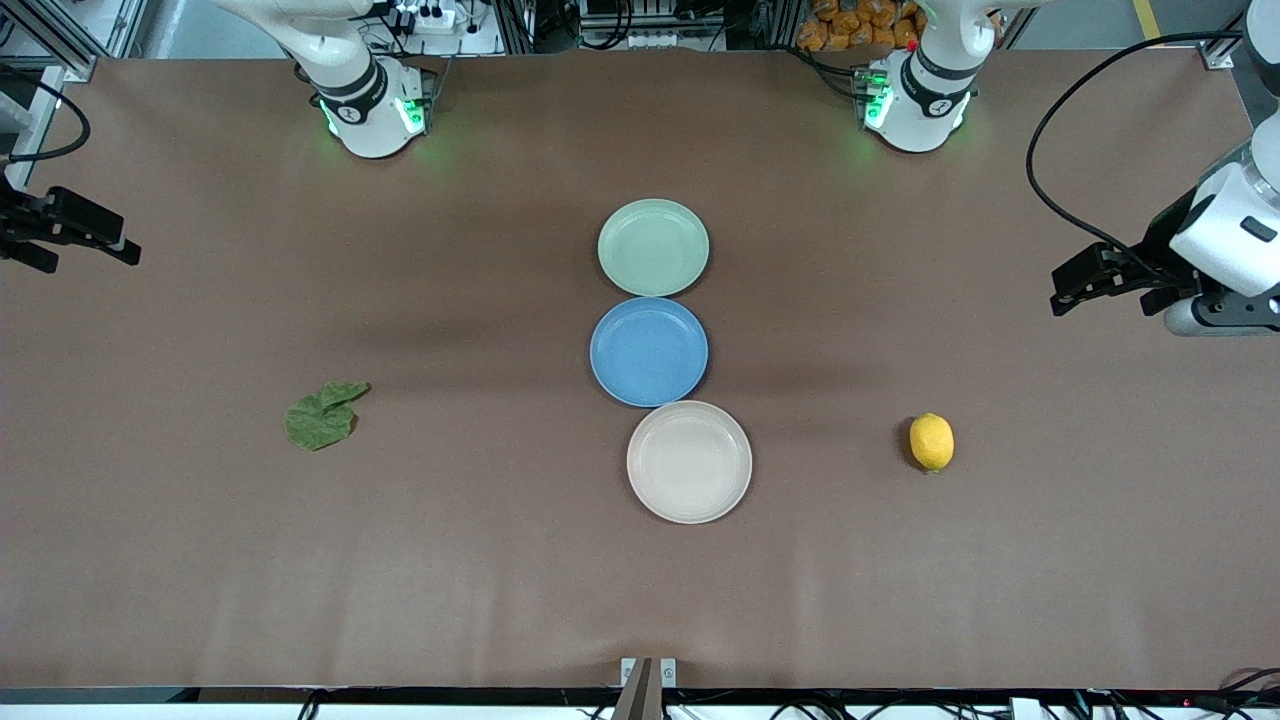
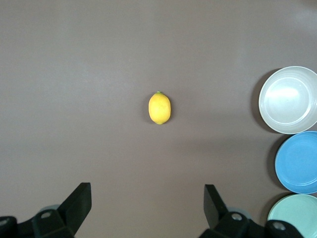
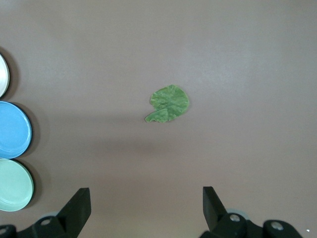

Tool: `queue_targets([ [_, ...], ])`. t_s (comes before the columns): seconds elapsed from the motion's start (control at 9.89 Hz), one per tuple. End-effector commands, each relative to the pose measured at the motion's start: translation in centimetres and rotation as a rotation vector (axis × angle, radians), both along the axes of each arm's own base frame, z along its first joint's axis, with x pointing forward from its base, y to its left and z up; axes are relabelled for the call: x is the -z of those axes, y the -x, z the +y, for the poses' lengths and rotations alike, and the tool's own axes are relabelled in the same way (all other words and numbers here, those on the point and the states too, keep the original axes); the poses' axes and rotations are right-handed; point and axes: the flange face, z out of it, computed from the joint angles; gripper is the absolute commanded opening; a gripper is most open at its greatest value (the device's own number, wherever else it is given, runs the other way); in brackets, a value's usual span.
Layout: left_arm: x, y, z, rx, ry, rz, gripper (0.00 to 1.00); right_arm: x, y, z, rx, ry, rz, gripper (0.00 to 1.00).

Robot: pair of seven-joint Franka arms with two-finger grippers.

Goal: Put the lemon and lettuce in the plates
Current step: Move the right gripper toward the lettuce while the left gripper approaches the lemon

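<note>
front view: lemon (image 1: 931, 441) on bare counter (image 1: 480, 560) toward the left arm's end; lettuce (image 1: 322, 417) on bare counter toward the right arm's end. mint plate (image 1: 653, 247), blue plate (image 1: 649, 351), cream plate (image 1: 689, 461) in a row at centre, all empty. left end effector (image 1: 1075, 288) and right end effector (image 1: 70, 235) hang at the counter's ends.

left wrist view: left end effector (image 2: 147, 203) wide open, holding nothing; lemon at 12 o'clock of it.

right wrist view: right end effector (image 3: 146, 206) wide open, empty; lettuce at 12 o'clock.

progress: nothing placed; both items remain.
</note>
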Motion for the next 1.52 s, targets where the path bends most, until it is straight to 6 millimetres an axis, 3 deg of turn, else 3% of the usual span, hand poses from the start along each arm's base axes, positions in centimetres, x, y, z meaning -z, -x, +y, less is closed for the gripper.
queue_targets([
  [0.0, -0.1, 0.4, 0.3, 0.019, 0.006, 0.008, 1.00, -0.3, 0.3, -0.2, -0.008, -0.004, -0.004, 1.00],
  [0.51, -0.3, 0.3, 0.5, 0.011, 0.005, 0.004, 1.00, 0.0, 0.2, -0.1, -0.009, -0.004, -0.001, 1.00],
  [0.81, -0.1, 0.1, 0.8, 0.011, 0.005, 0.004, 1.00, 1.4, -0.2, -0.5, -0.007, -0.003, 0.014, 1.00],
  [1.21, 0.9, -0.5, 0.7, 0.010, 0.016, 0.017, 1.00, 7.0, -1.1, -1.4, -0.002, 0.057, 0.038, 1.00],
  [1.42, 2.5, -1.2, 0.7, 0.006, 0.013, 0.041, 1.00, 9.9, -1.6, -1.5, 0.004, 0.058, 0.031, 1.00],
])
